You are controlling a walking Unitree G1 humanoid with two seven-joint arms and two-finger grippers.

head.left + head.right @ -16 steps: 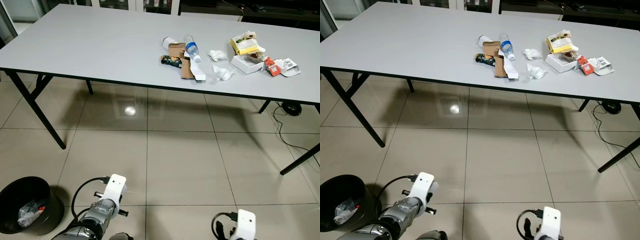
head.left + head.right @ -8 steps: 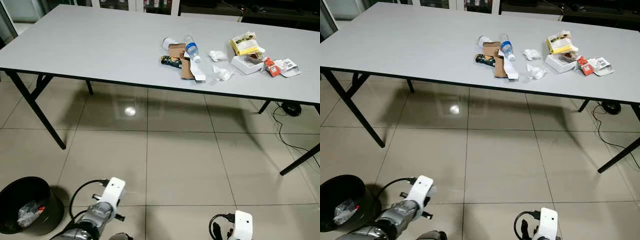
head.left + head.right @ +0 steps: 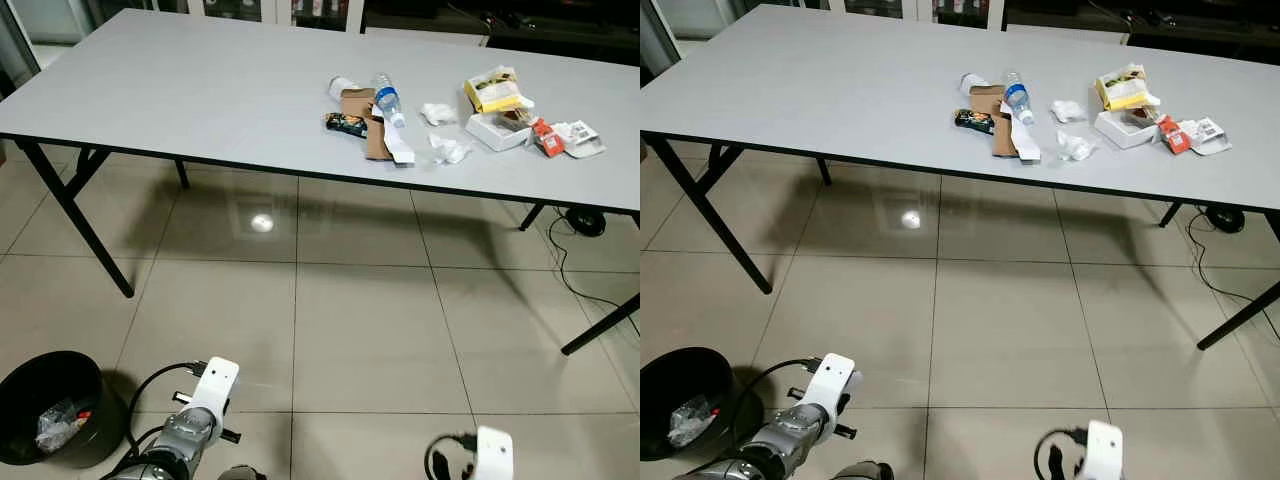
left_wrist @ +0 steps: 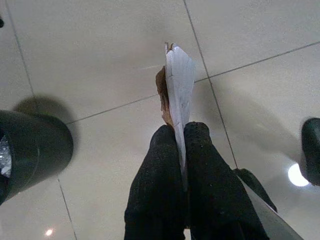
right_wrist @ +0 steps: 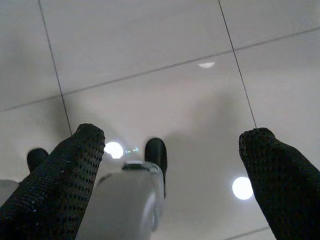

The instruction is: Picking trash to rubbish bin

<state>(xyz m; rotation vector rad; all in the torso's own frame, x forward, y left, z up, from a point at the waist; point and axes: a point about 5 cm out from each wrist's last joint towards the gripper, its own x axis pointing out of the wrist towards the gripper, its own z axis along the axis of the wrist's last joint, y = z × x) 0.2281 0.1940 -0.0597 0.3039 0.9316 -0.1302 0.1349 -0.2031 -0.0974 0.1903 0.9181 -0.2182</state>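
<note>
The left gripper [image 4: 180, 145] has its two black fingers pinched tight on a flat scrap of paper [image 4: 179, 85] with a brown edge behind it, held above the tiled floor [image 3: 350, 330]. The black rubbish bin [image 4: 30, 150] stands near, off to the robot's left, with some crumpled trash already inside it [image 3: 58, 425]. The right gripper [image 5: 175, 175] hangs idle over the tiles, its fingers spread wide with nothing between them.

By my reading this is the carrying step — the scrap is in hand but not yet over the bin. The next move calls for swinging the left arm out above the bin's mouth before the fingers part.

The head views add what the wrist views lack: the grey table [image 3: 200, 90] well ahead, with a water bottle [image 3: 387, 98], torn cardboard [image 3: 372, 125], crumpled tissues [image 3: 448, 148] and a white box [image 3: 497, 130] waiting on it. The held scrap itself is plain in the left wrist view
</note>
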